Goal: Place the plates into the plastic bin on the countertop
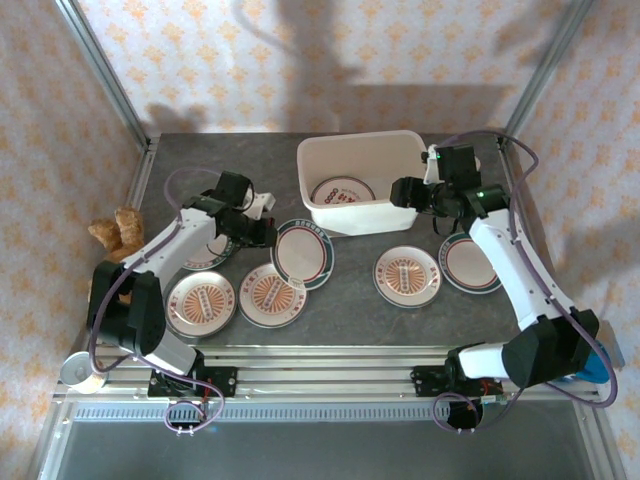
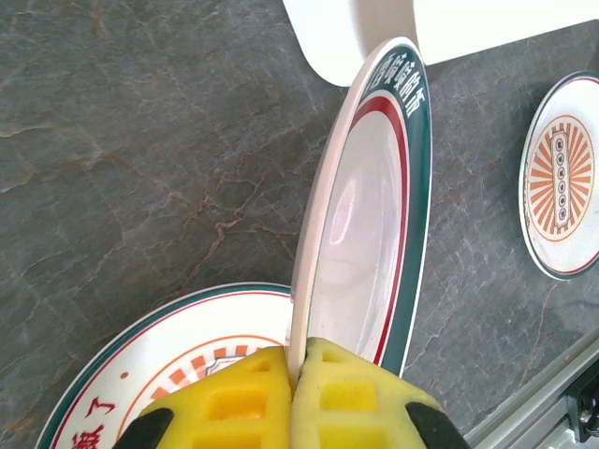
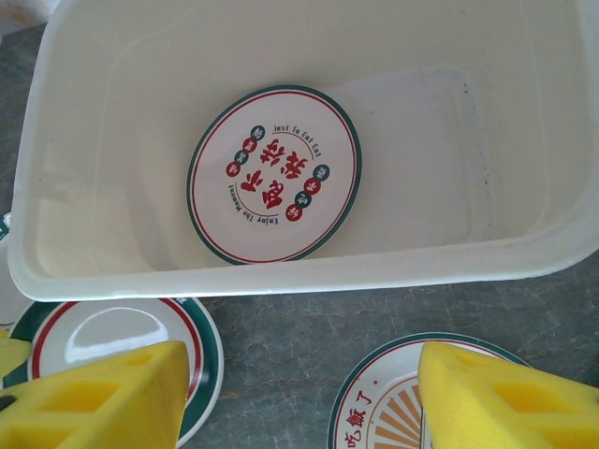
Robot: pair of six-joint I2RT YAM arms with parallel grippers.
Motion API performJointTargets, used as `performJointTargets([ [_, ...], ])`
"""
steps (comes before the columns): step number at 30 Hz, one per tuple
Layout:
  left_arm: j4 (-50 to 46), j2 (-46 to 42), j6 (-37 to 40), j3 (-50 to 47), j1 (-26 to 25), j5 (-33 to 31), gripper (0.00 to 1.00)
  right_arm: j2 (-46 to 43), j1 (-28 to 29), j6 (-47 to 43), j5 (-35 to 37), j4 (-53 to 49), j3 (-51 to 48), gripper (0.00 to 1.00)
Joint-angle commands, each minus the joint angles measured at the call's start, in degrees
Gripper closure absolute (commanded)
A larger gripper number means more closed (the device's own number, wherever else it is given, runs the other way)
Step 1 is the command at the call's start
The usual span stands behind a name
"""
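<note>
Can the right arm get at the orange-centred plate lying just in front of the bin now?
Probably yes: the right gripper is open and empty near the bin's front wall, and the plate lies flat, uncovered, just beside it.

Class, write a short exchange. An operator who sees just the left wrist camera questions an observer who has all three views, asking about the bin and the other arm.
Operator: My left gripper is shut on the rim of a teal-rimmed plate, and a corner of the plastic bin lies ahead. Is anything inside it?
Observer: One plate with red lettering lies flat on the bin's floor, left of centre.
Operator: What is the right gripper doing?
Observer: It hangs open and empty by the bin's near wall.
</note>
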Motion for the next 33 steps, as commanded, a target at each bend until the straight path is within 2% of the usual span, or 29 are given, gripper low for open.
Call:
performJointTargets([
  [1, -2.3, -2.7, 1.3, 0.8, 1.7, -0.7, 1.00, 1.1, 0.5, -0.9, -0.6, 1.2, 1.9, 0.34],
  [16, -7.3, -5.8, 1.4, 5.2, 10.3, -1.3, 1.00, 5.7, 0.5, -1.2, -2.9, 1.8, 6.3, 0.35],
  [27, -4.4, -6.5, -4.3, 13.4, 12.7, -15.9, 1.00, 11.4, 0.5, -1.8, -3.9, 0.4, 12.9, 0.35],
  [33, 2.3, -6.7, -8.4, 18.4, 13.1, -19.8, 1.00, 14.5, 0.4, -1.7, -4.8, -0.3, 16.5, 0.35],
])
